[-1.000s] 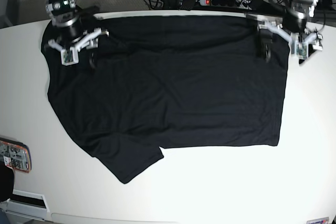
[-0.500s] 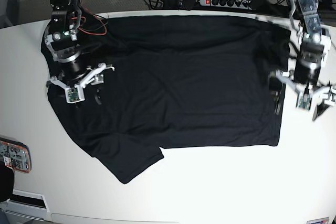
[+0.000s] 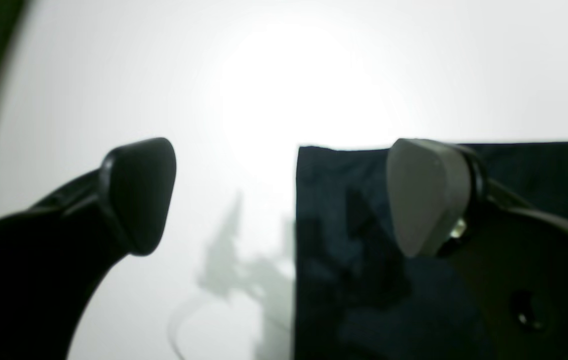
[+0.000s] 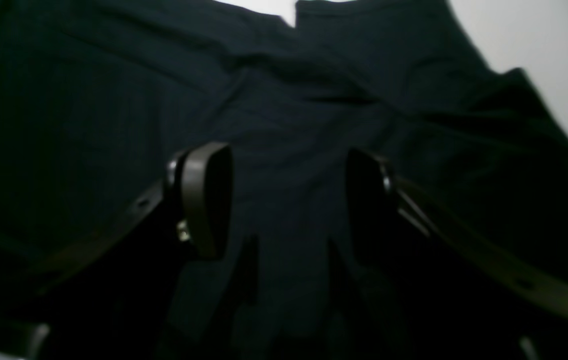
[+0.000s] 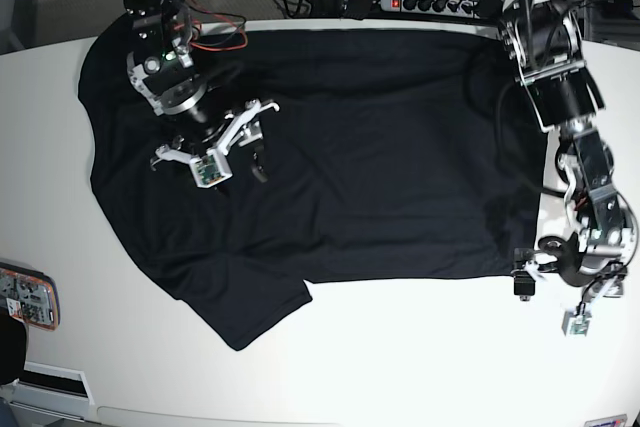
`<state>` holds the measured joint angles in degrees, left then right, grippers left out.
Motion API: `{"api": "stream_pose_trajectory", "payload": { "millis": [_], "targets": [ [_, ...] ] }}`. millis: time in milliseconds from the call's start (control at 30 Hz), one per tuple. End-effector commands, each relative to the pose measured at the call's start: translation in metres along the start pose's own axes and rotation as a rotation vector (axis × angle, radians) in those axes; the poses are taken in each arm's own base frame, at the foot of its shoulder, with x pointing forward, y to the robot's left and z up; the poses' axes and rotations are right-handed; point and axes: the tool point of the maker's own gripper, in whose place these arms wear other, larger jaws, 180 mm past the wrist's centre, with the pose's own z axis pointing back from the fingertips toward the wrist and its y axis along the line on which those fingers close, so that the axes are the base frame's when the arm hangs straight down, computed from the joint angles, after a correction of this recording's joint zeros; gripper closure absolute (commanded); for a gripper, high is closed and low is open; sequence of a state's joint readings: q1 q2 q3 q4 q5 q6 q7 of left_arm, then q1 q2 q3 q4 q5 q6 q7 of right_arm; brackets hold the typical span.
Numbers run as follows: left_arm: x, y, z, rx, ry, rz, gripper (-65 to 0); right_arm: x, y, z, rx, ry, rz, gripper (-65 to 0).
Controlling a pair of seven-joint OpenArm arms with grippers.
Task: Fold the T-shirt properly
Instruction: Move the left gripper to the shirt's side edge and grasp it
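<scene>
No fold shows yet on the T-shirt (image 5: 330, 157), a black garment lying spread flat across the white worktop (image 5: 420, 357), one short sleeve jutting from its near edge. At the shirt's near hem corner the left claw (image 5: 556, 285) hangs with jaws spread wide, one pad over the cloth and one over bare worktop, pinching nothing. Farther back, over the shirt's body near the sleeve end, the right claw (image 5: 237, 141) hovers, jaws parted and empty. Judged from this, the whole folding job remains ahead.
</scene>
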<state>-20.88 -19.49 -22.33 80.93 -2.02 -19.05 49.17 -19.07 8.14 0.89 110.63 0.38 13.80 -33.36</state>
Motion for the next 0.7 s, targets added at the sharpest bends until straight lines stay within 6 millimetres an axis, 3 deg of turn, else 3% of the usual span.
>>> {"api": "stream_pose_trajectory", "payload": {
  "millis": [0, 67, 167, 267, 467, 600, 667],
  "targets": [
    [0.018, 0.011, -0.004, 0.01, -0.026, 0.021, -64.7, 0.016, 0.002, 0.002, 0.008, -0.059, 0.006, -33.6],
    [0.006, 0.014, -0.023, -0.014, 0.038, 0.061, -64.7, 0.016, 0.008, 0.001, 0.024, -0.059, 0.008, -33.6],
    [-0.021, -0.009, -0.055, -0.08, 0.092, 0.058, -64.7, 0.016, 0.01, 0.001, 0.028, -0.058, 0.007, -33.7],
    [-0.048, -0.023, -0.072, -0.115, 0.112, 0.042, -64.7, 0.016, 0.01, 0.001, 0.028, -0.058, 0.007, -33.7],
    [-0.076, -0.044, -0.084, -0.177, 0.128, 0.125, -64.7, 0.009, 0.008, 0.003, 0.021, -0.043, 0.0, -33.7],
    [-0.075, -0.041, -0.084, -0.175, 0.12, 0.137, -64.7, 0.009, 0.009, 0.004, 0.021, -0.041, -0.001, -33.7],
    [-0.074, -0.026, -0.082, -0.152, 0.117, 0.134, -64.7, 0.008, 0.009, 0.004, 0.022, -0.04, -0.002, -33.7]
  ]
}}
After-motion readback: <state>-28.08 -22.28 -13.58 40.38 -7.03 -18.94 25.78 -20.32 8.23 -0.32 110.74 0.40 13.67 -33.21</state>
